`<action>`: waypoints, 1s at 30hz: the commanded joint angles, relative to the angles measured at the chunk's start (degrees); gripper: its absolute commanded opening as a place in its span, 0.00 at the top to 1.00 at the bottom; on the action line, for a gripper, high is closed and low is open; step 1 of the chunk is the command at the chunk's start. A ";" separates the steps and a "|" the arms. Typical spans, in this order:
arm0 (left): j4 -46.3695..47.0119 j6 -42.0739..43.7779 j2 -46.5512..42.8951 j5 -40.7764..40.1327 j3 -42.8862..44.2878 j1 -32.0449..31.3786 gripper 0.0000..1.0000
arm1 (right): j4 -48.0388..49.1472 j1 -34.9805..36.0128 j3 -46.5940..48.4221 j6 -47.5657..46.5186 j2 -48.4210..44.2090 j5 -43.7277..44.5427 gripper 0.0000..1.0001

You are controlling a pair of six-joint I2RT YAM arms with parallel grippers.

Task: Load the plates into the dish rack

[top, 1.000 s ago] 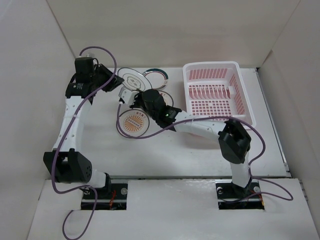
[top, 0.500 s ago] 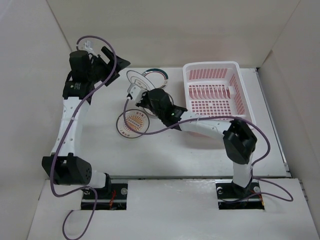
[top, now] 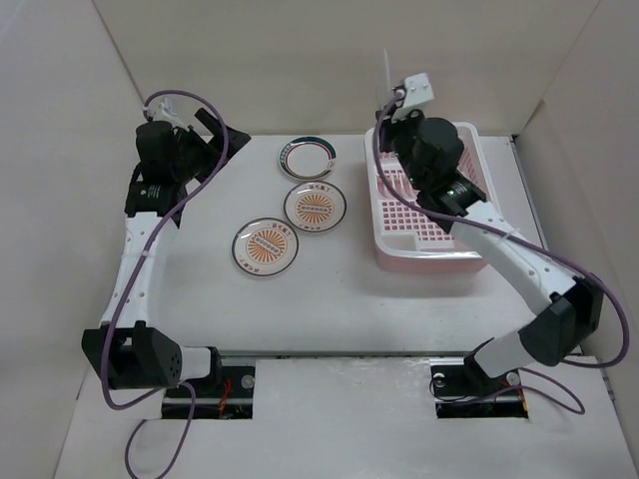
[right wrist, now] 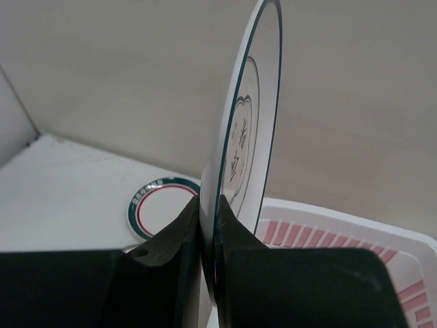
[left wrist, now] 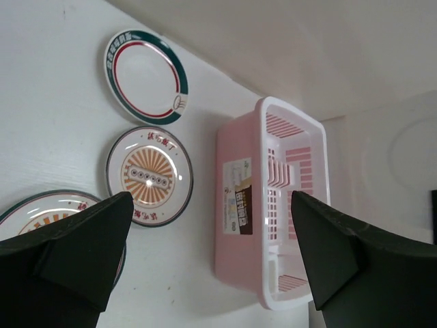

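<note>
Three plates lie flat on the desk [top: 329, 299], and we see none in the rack, so we count zero of four loaded.

- Left: the left pincer [left wrist: 212, 197] is spread wide and holds nothing. It hangs high over the far-left part of the desk, well apart from the plates.
- Centre-left: the near sunburst plate [top: 265, 246] lies flat on the desk. The far sunburst plate [top: 315, 205] is just beside it, with a small gap between the rims.
- Centre: the green-red rim plate [top: 307, 157] lies flat near the back of the desk, just beyond the far sunburst plate.
- Right: the right pincer [right wrist: 208, 225] pinches the lower rim of the ringed plate [right wrist: 249, 137]. That plate is upright on edge, in the air over the far-left corner of the dish rack [top: 419, 261], and not touching it.
- The rack sits at the right of the desk. The arm hides part of its floor, but the slot dividers [left wrist: 276, 179] we can see are bare.

Our read: the first plate is mid-transfer and needs lowering edge-first into a slot. The other three are untouched. We'd call the task barely started.
</note>
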 commanded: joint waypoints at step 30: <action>3.96 3.37 3.35 -0.44 -3.77 -0.76 0.00 | -4.34 -14.57 -5.06 20.31 9.03 -9.35 1.00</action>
